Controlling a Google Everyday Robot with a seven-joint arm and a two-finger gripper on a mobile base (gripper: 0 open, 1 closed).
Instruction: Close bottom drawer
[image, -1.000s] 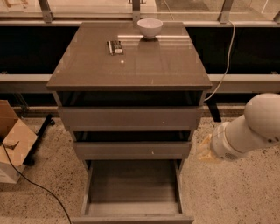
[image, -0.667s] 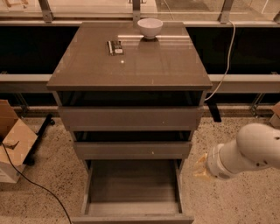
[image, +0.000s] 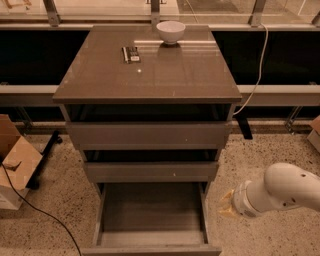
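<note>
The bottom drawer (image: 150, 245) of the grey-brown cabinet (image: 150, 75) is pulled far out toward me, showing its bare grey tray interior (image: 152, 212). Its flat front runs along the lower edge of the view. The middle drawer (image: 151, 171) and the top drawer (image: 149, 134) above it stand a little out. My white arm comes in from the right, and the gripper (image: 226, 205) with yellowish fingertips hangs low to the right of the open drawer's right side, apart from it.
A white bowl (image: 170, 31) and a small dark bar (image: 131, 54) lie on the cabinet top. A cardboard box (image: 15, 165) and a black cable (image: 40, 212) are on the speckled floor at left. A white cable (image: 257, 70) hangs at right.
My arm and gripper have moved down and a little left, from beside the middle drawer to beside the open bottom drawer. The drawers have not moved.
</note>
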